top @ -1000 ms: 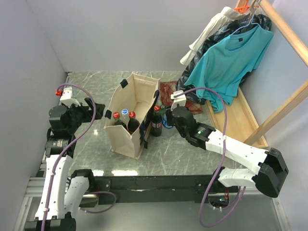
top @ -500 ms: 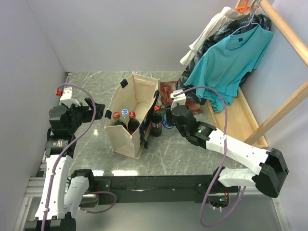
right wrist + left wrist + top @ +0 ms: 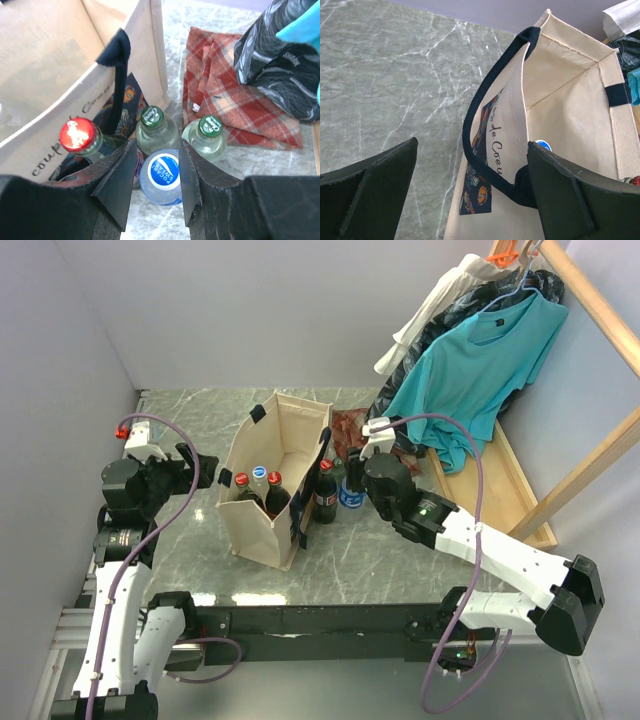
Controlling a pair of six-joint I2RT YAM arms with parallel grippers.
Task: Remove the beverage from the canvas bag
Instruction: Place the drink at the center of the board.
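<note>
Inside the canvas bag (image 3: 262, 536), three beverage bottles (image 3: 259, 474) stand upright. They look full, so probably heavy, stiff and slick; best pinched at the neck, under the cap. The left gripper (image 3: 472, 145) gapes wide beside the bag. The right gripper (image 3: 157, 146) sits part open above a blue-capped bottle (image 3: 161, 173) outside.

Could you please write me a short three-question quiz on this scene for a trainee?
1. True or false: the left hand is open.
2. How many bottle caps show inside the canvas bag from above? A one, B three, C six.
3. Fill in: the blue-capped bottle under the right hand stands ___ the bag.
Key: 1 true; 2 B; 3 outside.
</note>
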